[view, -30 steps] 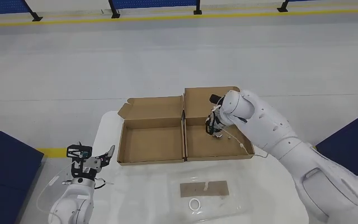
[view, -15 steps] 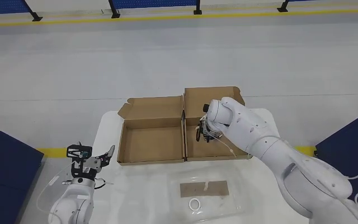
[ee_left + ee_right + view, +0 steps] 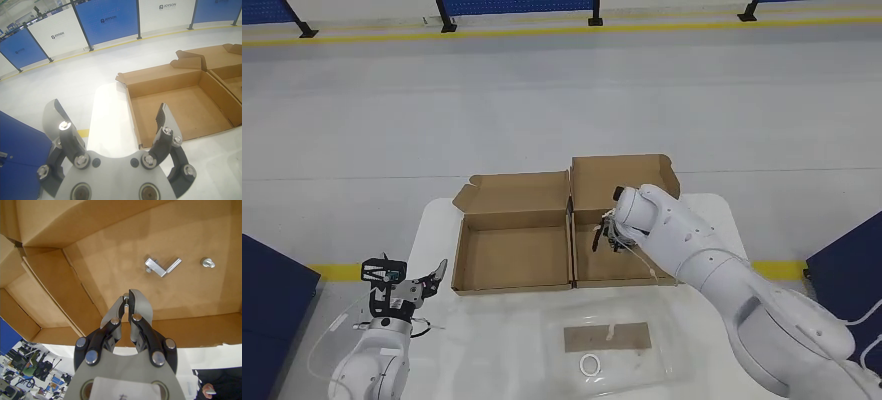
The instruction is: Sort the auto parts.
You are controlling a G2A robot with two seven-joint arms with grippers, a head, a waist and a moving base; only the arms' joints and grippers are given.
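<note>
Two open cardboard boxes sit side by side on the table, a left box [image 3: 512,255] and a right box [image 3: 587,268]. My right gripper [image 3: 126,300] hangs over the right box's floor [image 3: 117,262], shut on a small metal bolt [image 3: 126,297]. It also shows in the top view, right gripper [image 3: 604,236], near the wall between the boxes. On that box's floor lie an L-shaped metal bracket [image 3: 162,266] and a short metal stud [image 3: 207,262]. My left gripper [image 3: 111,115] is open and holds nothing, at the table's left edge, left gripper [image 3: 402,282]. The left box [image 3: 179,106] looks bare inside.
A clear plastic bag [image 3: 617,352] lies at the table's front with a brown card [image 3: 607,337] and a white ring [image 3: 590,364] in it. The white table [image 3: 492,340] has free room left of the bag. Blue panels stand at both sides.
My right arm has lowered its gripper further into the right box, with only a slight shift sideways. The left arm has kept still.
</note>
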